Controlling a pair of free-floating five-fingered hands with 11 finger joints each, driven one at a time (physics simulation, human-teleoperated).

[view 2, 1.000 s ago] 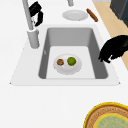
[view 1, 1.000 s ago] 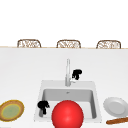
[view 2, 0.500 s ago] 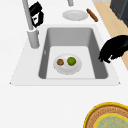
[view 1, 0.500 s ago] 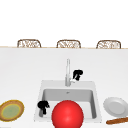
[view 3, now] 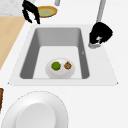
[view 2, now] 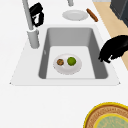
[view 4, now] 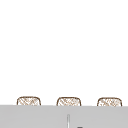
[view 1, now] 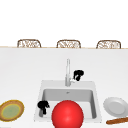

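My right hand (view 1: 78, 74) hovers just right of the faucet (view 1: 67, 72), fingers curled round its small grey handle (view 3: 96, 44). The same hand (view 3: 101, 33) shows beside the spout (view 2: 30, 20) in both side views (view 2: 37, 13). My left hand (view 1: 43, 106) floats over the sink's front left rim, fingers relaxed and hanging down, holding nothing (view 2: 113, 48) (view 3: 31, 11). In the sink basin (view 2: 71, 37) lies a white bowl (view 2: 67, 65) with a green lime (view 2: 71, 60) and a brown round item (view 2: 60, 61).
A large red ball (view 1: 67, 114) covers the sink's front in the front view. A yellow-rimmed plate (view 1: 11, 110) lies on the counter at left. A white plate (view 1: 115, 106) and a wooden rolling pin (view 1: 117, 120) lie at right. Three wicker chair backs (view 1: 68, 43) line the far edge.
The right hand has edged slightly to the right at the faucet handle. The left hand has stayed where it was.
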